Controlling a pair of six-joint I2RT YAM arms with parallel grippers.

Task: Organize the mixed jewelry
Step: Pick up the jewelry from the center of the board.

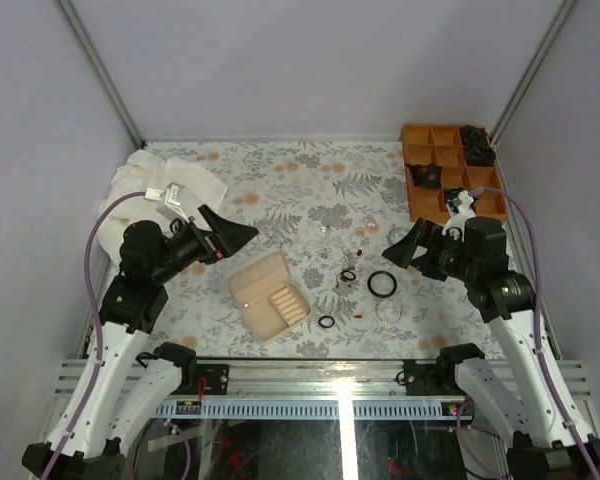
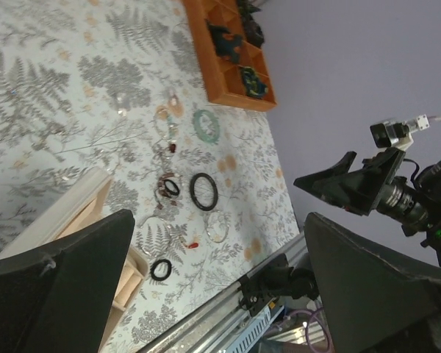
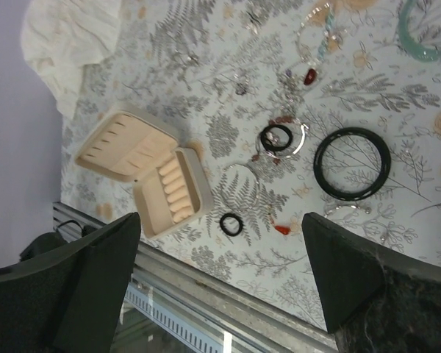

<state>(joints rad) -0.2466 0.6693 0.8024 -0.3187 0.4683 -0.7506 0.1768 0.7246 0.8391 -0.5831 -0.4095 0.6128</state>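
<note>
The mixed jewelry lies loose on the floral cloth in the middle right. It includes a large black bangle (image 1: 382, 284) (image 2: 203, 191) (image 3: 352, 163), a small black ring (image 1: 326, 322) (image 2: 161, 269) (image 3: 231, 223) and a second black ring (image 1: 349, 275) (image 3: 276, 137). There are also a thin silvery hoop (image 2: 217, 226), a red earring (image 2: 193, 244) (image 3: 282, 229) and a pale teal bracelet (image 2: 206, 125) (image 3: 426, 31). My left gripper (image 1: 232, 232) (image 2: 219, 243) is open and empty, raised left of the pile. My right gripper (image 1: 405, 243) (image 3: 220, 220) is open and empty, raised right of it.
An open beige jewelry box (image 1: 270, 293) (image 2: 88, 213) (image 3: 151, 173) sits left of the pile. An orange compartment tray (image 1: 420, 200) (image 2: 213, 70) with dark items stands at the back right. A white cloth (image 1: 170, 185) (image 3: 66, 37) lies at the back left. A metal rail (image 1: 330, 375) runs along the front edge.
</note>
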